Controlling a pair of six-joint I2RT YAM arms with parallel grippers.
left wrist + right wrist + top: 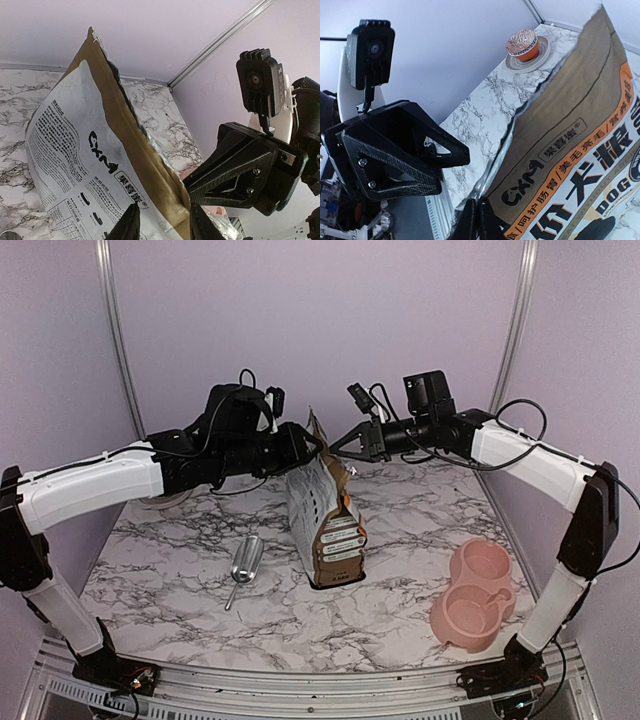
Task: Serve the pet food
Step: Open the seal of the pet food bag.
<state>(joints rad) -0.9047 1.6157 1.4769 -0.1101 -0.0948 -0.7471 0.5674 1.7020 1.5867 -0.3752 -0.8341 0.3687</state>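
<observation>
The right claw (477, 216), at the bottom centre of its wrist view, is pinching its two black fingers together on the torn top edge of one paper pet food bag (325, 515). The bag is brown with an orange stripe, black Chinese characters and the word DOG. The left claw (164, 214), at the bottom of its own view, is part open around the same bag's top edge from the opposite side. Its two fingers are sitting apart with the folded brown side loose between them.

In the overhead view the two claws are meeting at the upper centre of the frame. The bag is standing upright beneath them on the white marble-patterned table (180, 580), and the kibble itself is hidden from view.

To the lower left of the bag, one silver metal scoop (245, 560) is lying flat. At the lower right, one pink plastic double bowl (478, 586) with two round wells is sitting well apart from the bag. Near the top of the right wrist view, one reddish patterned bowl (521, 42) is resting on one small grey dish (543, 50).
</observation>
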